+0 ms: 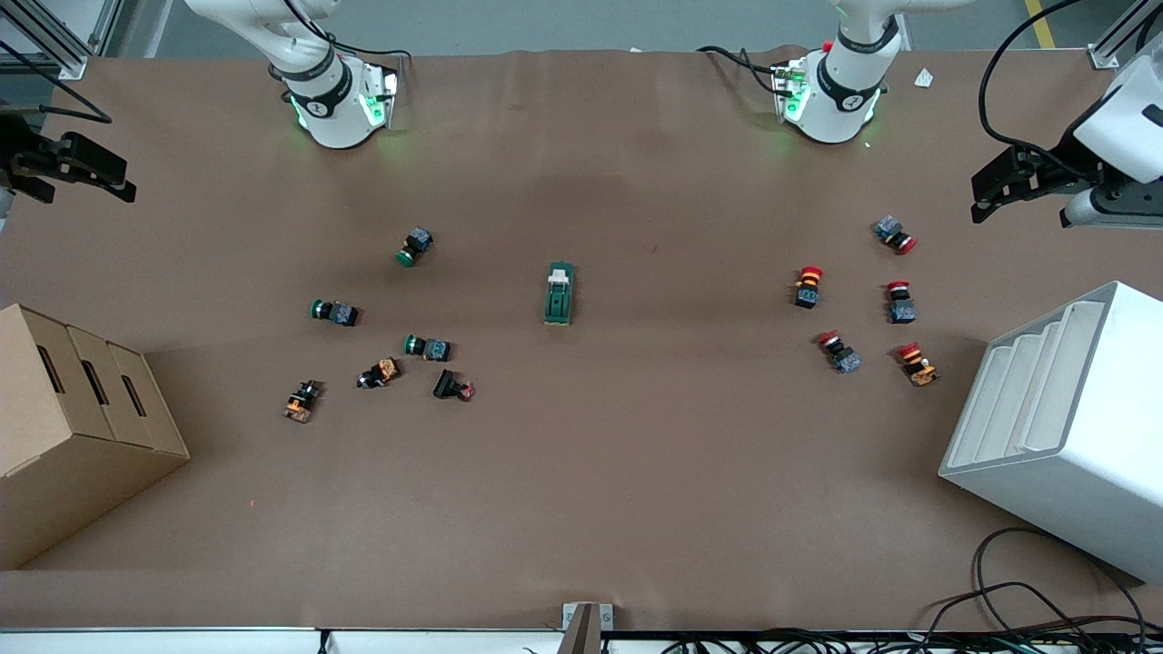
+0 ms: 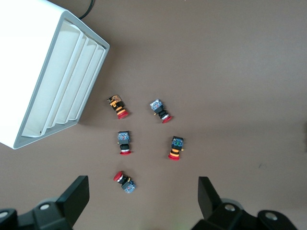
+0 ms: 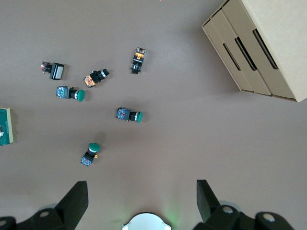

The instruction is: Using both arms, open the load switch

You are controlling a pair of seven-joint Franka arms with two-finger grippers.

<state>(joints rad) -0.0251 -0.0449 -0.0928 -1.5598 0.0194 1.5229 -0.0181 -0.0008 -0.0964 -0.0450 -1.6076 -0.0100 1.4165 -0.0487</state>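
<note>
I had both arms waiting raised at their own ends of the table, the left gripper (image 1: 986, 195) and the right gripper (image 1: 114, 179) each pointing down at the table with fingers spread wide and holding nothing.

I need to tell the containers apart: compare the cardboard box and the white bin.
The cardboard box is brown, with dark slots in its compartments, at the right arm's end of the table; the white bin is white, with open stepped trays, at the left arm's end. Both rest tilted on the table's brown cover, about equally near the front camera.
</note>
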